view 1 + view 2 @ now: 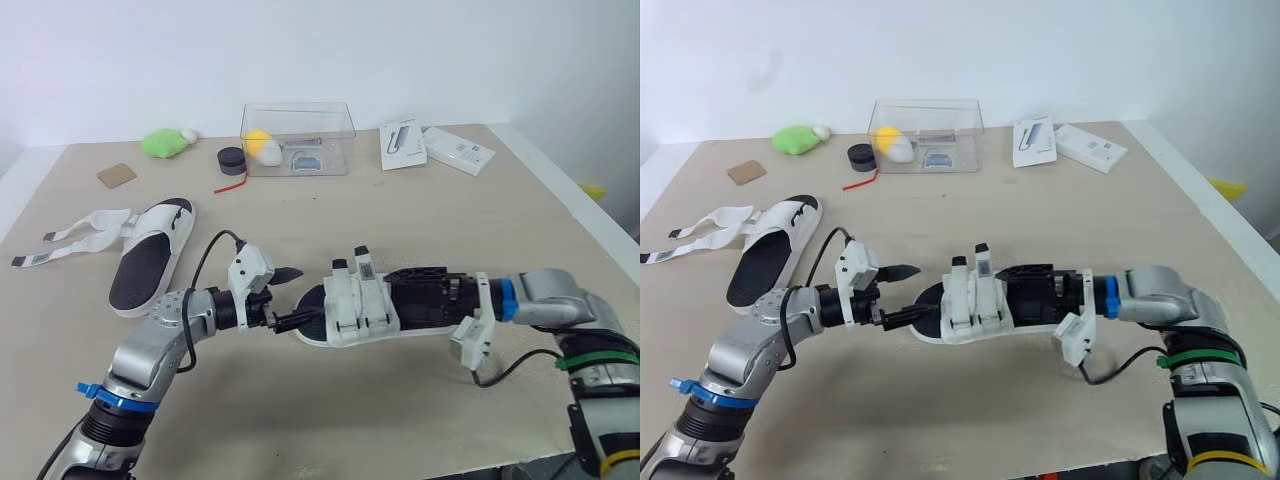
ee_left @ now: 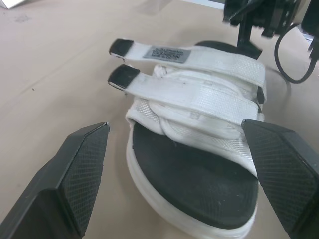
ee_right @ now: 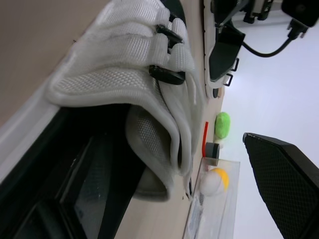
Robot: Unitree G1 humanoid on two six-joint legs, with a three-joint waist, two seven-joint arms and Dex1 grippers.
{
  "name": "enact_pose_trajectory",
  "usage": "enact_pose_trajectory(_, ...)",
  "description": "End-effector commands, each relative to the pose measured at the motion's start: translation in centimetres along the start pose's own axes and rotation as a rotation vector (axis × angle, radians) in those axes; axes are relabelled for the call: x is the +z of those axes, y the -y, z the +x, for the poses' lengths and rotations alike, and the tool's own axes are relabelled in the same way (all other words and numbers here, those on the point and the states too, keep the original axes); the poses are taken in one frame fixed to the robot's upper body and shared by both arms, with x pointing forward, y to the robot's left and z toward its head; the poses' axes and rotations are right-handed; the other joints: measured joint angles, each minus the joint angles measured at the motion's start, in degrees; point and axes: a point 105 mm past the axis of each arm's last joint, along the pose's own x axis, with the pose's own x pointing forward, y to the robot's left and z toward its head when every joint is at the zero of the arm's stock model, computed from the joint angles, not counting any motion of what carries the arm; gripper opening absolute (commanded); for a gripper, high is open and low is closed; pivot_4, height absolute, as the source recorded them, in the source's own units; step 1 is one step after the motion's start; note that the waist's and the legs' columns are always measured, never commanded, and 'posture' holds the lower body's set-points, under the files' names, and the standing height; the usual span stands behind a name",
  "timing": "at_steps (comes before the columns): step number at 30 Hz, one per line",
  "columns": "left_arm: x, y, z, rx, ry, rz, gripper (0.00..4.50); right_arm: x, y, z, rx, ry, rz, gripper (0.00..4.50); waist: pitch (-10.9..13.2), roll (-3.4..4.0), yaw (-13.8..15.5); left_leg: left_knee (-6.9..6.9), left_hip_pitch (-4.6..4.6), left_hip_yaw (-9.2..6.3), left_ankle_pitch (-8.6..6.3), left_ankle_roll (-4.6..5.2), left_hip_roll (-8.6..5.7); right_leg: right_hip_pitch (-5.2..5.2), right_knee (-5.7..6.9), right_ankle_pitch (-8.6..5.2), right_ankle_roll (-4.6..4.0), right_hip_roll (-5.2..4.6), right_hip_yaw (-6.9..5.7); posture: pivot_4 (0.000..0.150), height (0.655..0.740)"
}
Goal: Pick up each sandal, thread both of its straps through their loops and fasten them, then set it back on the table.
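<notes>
The strapped sandal (image 1: 355, 310) lies on the worktop (image 1: 400, 220) between the left hand (image 1: 293, 296), wide at its toe, and the right hand (image 1: 398, 284), wide at its heel; back both off without nudging it.

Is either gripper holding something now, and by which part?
Nothing is clamped, as far as shows. The left gripper stands open around the toe of the sandal, touching nothing; the right gripper, open at its heel, has one finger clear of it.
</notes>
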Motion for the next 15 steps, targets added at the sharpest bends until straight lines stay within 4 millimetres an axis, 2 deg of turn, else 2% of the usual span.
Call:
enact_pose_trajectory(1, 1.27, 0.25, 0.01, -0.017, 0.028, 0.036, 4.41, -0.3, 1.53, 0.12, -0.056, -0.012, -0.061, 4.5, 0.0, 0.0, 0.0, 0.0, 0.0, 0.0, 0.01, -0.01, 0.0, 0.0, 0.0, 0.0, 0.0, 0.01, 0.0, 0.15, 0.74)
enact_pose_trajectory(2, 1.28, 0.22, 0.01, -0.016, 0.026, 0.038, 4.41, -0.29, 1.51, 0.19, -0.054, -0.011, -0.066, 4.5, 0.0, 0.0, -0.01, 0.0, 0.0, -0.01, 0.02, -0.03, 0.0, 0.0, 0.01, 0.0, -0.01, 0.01, -0.01, 0.15, 0.74)
enact_pose_trajectory(3, 1.29, 0.2, 0.01, -0.016, 0.025, 0.04, 4.5, -0.3, 1.5, 0.22, -0.053, -0.012, -0.069, 3.98, 0.0, 0.0, -0.01, 0.0, 0.01, -0.02, 0.02, -0.03, 0.0, 0.0, 0.01, 0.0, -0.01, 0.01, -0.01, 0.15, 0.74)
enact_pose_trajectory(4, 1.34, 0.13, 0.0, -0.014, 0.024, 0.041, 4.5, -0.35, 1.57, 0.23, -0.057, -0.013, -0.071, 3.86, 0.0, 0.0, -0.01, 0.0, 0.01, -0.02, 0.03, -0.04, 0.0, 0.0, 0.03, 0.0, -0.01, 0.02, -0.01, 0.15, 0.74)
enact_pose_trajectory(6, 1.36, 0.05, -0.04, -0.012, 0.023, 0.042, 4.5, -0.4, 1.59, 0.19, -0.061, -0.016, -0.075, 2.89, 0.0, 0.0, -0.01, 0.0, 0.01, -0.02, 0.03, -0.06, 0.0, 0.0, 0.03, -0.01, -0.02, 0.03, -0.01, 0.15, 0.74)
enact_pose_trajectory(8, 1.35, 0.02, -0.06, -0.012, 0.023, 0.043, 4.5, -0.42, 1.67, 0.0, -0.069, -0.021, -0.079, 2.19, 0.0, 0.0, -0.02, 0.0, 0.02, -0.02, 0.05, -0.09, 0.0, -0.01, 0.05, 0.0, -0.02, 0.03, 0.0, 0.15, 0.74)
enact_pose_trajectory(9, 1.36, -0.02, -0.06, -0.011, 0.023, 0.044, 4.5, -0.4, 1.75, -0.13, -0.073, -0.022, -0.084, 1.46, 0.0, 0.0, -0.02, 0.0, 0.02, -0.02, 0.06, -0.11, 0.0, -0.01, 0.06, -0.01, -0.03, 0.03, -0.01, 0.15, 0.74)
enact_pose_trajectory(12, 1.49, -0.18, 0.14, -0.014, 0.026, 0.05, 4.5, -0.38, 1.73, -0.66, -0.078, -0.028, -0.087, 0.39, 0.0, 0.0, -0.02, 0.0, 0.01, -0.02, 0.08, -0.14, -0.03, -0.01, 0.06, -0.02, -0.05, 0.02, 0.01, 0.15, 0.74)
enact_pose_trajectory(13, 1.53, -0.21, 0.23, -0.015, 0.027, 0.052, 4.5, -0.39, 1.68, -0.69, -0.08, -0.029, -0.086, 0.09, 0.0, 0.0, -0.02, 0.0, 0.01, -0.02, 0.09, -0.15, -0.04, -0.01, 0.06, -0.02, -0.06, 0.01, 0.01, 0.15, 0.74)
enact_pose_trajectory(15, 1.73, -0.32, 0.48, -0.017, 0.031, 0.063, 4.5, -0.48, 1.97, -0.61, -0.105, -0.037, -0.082, 0.09, 0.0, 0.0, -0.02, 0.0, 0.01, -0.02, 0.09, -0.16, -0.07, 0.0, 0.06, -0.02, -0.06, 0.0, 0.01, 0.15, 0.74)
